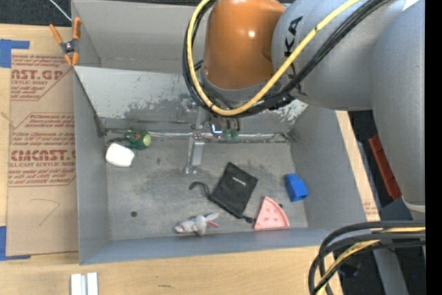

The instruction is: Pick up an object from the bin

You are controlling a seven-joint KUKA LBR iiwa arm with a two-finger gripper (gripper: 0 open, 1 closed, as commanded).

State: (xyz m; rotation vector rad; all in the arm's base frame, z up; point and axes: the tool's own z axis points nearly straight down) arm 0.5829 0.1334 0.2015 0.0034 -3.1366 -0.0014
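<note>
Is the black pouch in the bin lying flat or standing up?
Lying flat: the black pouch shows its broad face, resting on the bin floor.

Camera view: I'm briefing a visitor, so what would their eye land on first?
The arm's orange cover looms over the back half of the bin. On the floor beneath, a black pouch lies near the front, with a pink wedge and blue block to its right.

- Gripper [194,164] is hanging over the middle of the bin [155,193].
- Pouch [235,188] is lying just in front and to the right of the gripper.
- Wedge [271,215] is sitting by the front wall, right of the pouch.
- Block [295,187] is lying behind the wedge.
- Small figure [197,224] is lying left of the wedge.
- Lump [119,155] is sitting far left, with the ball [138,139] just behind it.
</note>
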